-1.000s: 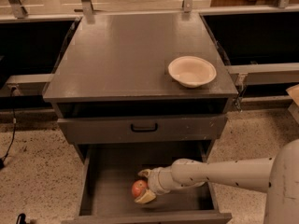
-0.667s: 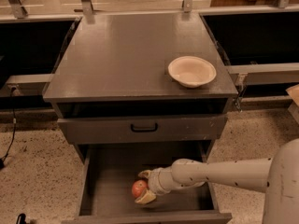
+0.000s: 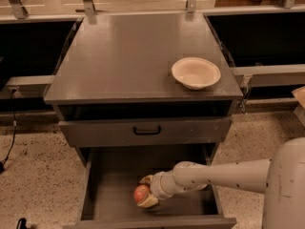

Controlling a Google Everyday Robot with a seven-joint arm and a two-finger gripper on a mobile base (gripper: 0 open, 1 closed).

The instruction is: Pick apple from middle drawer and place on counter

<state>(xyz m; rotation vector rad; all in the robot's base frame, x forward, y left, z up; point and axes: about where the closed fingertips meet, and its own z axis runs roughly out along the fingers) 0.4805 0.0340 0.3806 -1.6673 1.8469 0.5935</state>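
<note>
The middle drawer (image 3: 110,185) is pulled open below the cabinet. The apple (image 3: 141,193), red-orange, lies on its floor near the front. My gripper (image 3: 144,191) reaches in from the right on the white arm, its cream fingers (image 3: 148,202) set on either side of the apple, one behind it and one in front, touching or nearly touching it. The apple still rests low on the drawer floor. The counter (image 3: 128,56) is the dark-grey top of the cabinet above.
A cream-white bowl (image 3: 196,72) sits on the counter's right front part. A shallower drawer with a black loop handle (image 3: 147,130) is shut above the open one. Speckled beige floor lies on both sides. Dark recesses flank the cabinet.
</note>
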